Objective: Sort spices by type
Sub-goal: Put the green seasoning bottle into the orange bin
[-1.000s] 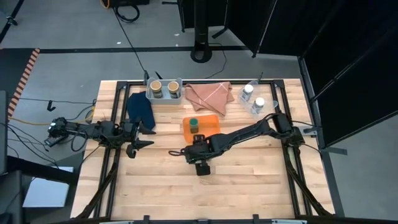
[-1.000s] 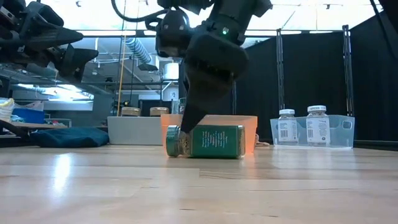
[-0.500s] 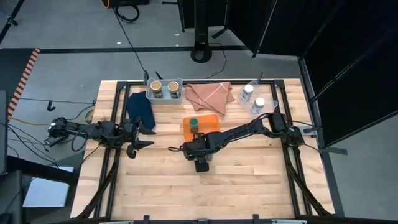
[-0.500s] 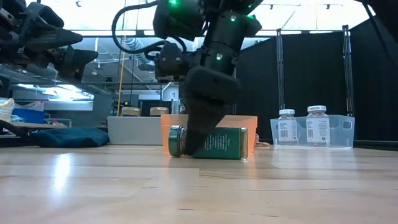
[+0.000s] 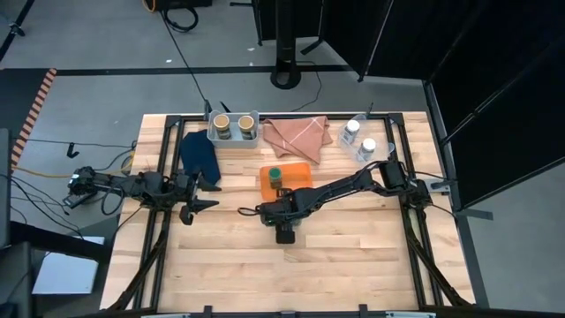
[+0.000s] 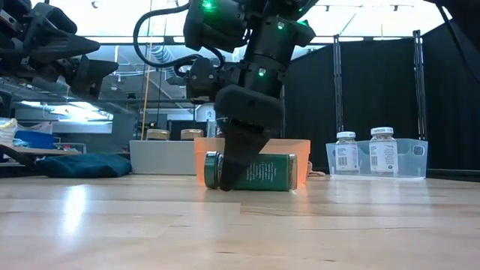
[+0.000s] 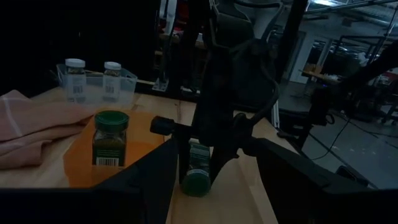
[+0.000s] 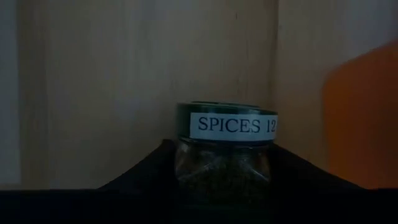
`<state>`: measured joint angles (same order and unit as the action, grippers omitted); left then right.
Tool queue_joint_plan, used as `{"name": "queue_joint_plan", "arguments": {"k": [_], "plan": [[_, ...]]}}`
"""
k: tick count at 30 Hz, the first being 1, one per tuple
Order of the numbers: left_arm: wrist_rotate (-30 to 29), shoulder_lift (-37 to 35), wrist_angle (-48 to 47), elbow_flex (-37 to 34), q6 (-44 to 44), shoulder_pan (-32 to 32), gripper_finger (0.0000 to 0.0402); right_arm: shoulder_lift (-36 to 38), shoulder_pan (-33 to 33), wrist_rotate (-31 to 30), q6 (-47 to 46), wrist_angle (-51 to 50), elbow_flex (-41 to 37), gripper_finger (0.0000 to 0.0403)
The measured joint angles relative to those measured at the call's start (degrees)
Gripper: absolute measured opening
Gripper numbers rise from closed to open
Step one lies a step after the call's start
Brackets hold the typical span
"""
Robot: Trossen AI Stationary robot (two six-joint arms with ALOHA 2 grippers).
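Right tool (image 6: 238, 169) clamps lying green-capped jar (image 6: 255, 171); label readable only in right wrist view.

Two tan-capped round glass spice jars (image 5: 222, 122) (image 5: 244, 123) in one pale grey rectangular bin (image 5: 232, 139); two white-capped jars (image 6: 346, 153) (image 6: 382, 152) in one clear plastic bin (image 6: 415, 159); two green-capped jars (image 7: 110, 139) (image 7: 199, 170); one orange rectangular tray (image 5: 300, 176); one pink folded cloth (image 5: 297, 135); one dark blue cloth (image 5: 197, 153).

You can read only one text: "SPICES 12" on a white strip on the green cap (image 8: 226, 121) of the lying jar (image 8: 222, 163).
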<state>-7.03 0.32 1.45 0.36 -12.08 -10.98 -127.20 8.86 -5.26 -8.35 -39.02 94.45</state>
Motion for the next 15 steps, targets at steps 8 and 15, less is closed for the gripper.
{"name": "queue_joint_plan", "arguments": {"k": [8, 15], "plan": [[0.06, 0.00, 0.00, 0.00, -0.15, 0.00, 0.0224, 1.15, 1.97, -7.38, -7.05, 11.08, -0.24, 0.0201], [0.44, 0.00, 0.02, 0.00, -0.55, 0.00, 0.0224, 3.79, 4.65, -16.67, -8.22, 30.50, -0.11, 0.0201]]}}
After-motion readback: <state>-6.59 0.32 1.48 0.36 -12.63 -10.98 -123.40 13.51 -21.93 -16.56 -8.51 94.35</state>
